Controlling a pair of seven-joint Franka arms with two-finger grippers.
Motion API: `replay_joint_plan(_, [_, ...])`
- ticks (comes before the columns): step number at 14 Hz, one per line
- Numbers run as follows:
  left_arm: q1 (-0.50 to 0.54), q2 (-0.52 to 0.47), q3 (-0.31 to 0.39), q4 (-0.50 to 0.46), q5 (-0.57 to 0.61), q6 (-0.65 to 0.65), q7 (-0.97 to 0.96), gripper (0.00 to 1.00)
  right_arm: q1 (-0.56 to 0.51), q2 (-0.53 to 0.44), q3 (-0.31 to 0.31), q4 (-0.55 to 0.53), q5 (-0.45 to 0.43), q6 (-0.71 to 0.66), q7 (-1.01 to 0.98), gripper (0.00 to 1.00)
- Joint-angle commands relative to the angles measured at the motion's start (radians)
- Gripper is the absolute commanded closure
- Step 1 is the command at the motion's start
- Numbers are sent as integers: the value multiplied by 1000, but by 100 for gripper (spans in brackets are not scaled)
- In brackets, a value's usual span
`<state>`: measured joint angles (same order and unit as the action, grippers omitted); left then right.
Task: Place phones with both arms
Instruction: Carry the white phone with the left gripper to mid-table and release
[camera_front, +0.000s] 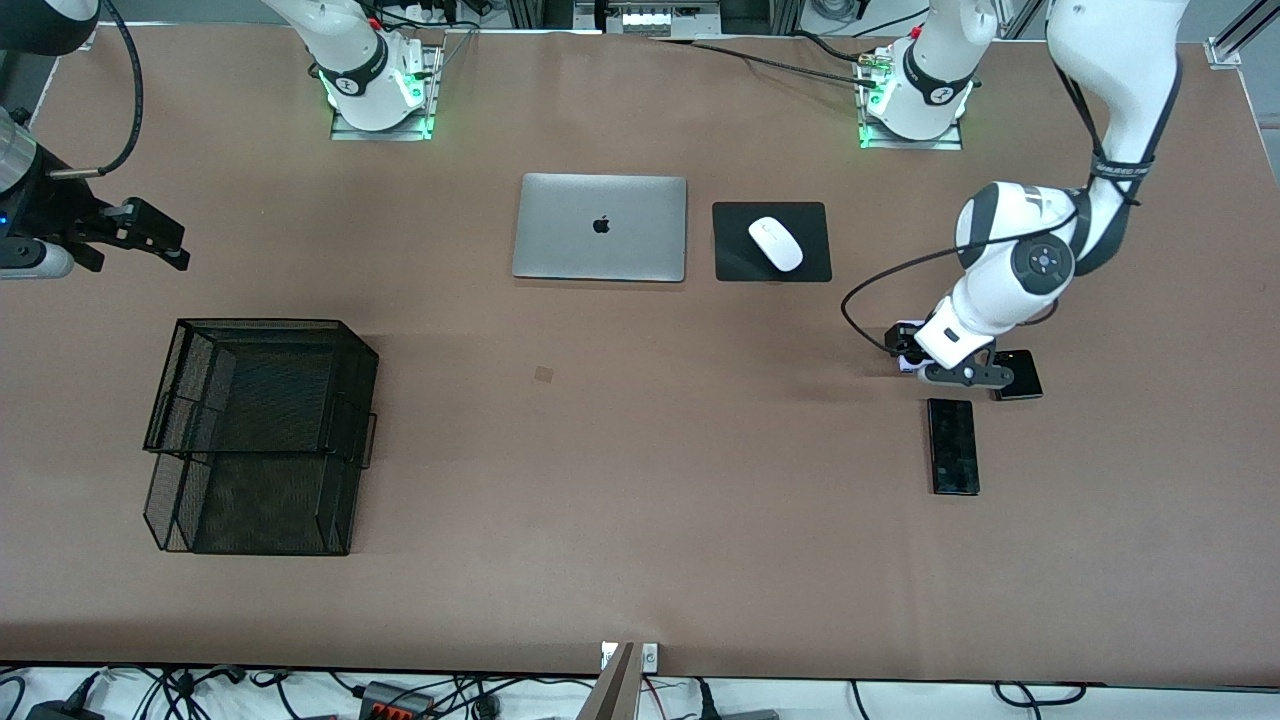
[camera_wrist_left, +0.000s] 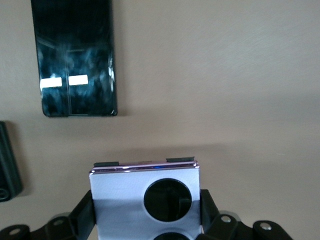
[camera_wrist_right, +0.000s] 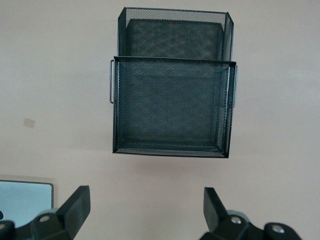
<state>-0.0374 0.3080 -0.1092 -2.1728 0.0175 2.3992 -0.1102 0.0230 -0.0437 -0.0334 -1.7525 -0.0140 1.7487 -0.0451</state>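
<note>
While mesh trays (camera_front: 262, 430) hold nothing, left gripper (camera_wrist_left: 146, 212) clamps white-lilac phone (camera_wrist_left: 120, 200).

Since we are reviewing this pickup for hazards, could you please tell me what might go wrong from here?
1. The left claw is closed on the white-lilac phone by its side edges only; the smooth casing might slip on lifting.
2. The squarish black phone lies right beside it, so the claw could nudge it.
3. The right claw waits open, above the table near the mesh tray; a handover may misalign.
</note>
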Motion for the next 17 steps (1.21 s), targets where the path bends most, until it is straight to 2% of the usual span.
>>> replay_joint_plan(1, [-44,64,-36,238,-8,-220,-8,69,0,-10,3,-12,-9,11,-6,0])
replay_joint_plan(3, [-116,146,-72,380,-19,-253,-29,69,-1,-8,1,-13,-7,11,-7,0])
replay_joint_plan(5, [-218,261,-76,528,-17,-252,-116,68,-2,-8,1,-13,-9,11,-9,0])
replay_joint_plan(7, [-301,374,-78,678,-19,-250,-259,69,0,-7,3,-13,-9,12,-9,0])
replay_joint_plan(8, [-337,413,-78,723,-17,-246,-329,68,2,-5,3,-13,-9,15,-9,0])
replay_joint_plan(10, [-444,494,-76,783,-21,-182,-378,68,3,-1,3,-13,-9,20,-7,0])
replay_joint_plan(13, [-505,582,-81,800,-57,-2,-443,68,3,8,3,-13,-9,26,-7,0])
replay_joint_plan(16, [-547,622,-81,798,-96,52,-502,66,18,8,3,-13,-9,34,-9,0])
replay_joint_plan(17, [-555,620,-81,798,-108,52,-506,39,18,8,3,-13,-9,34,-9,0])
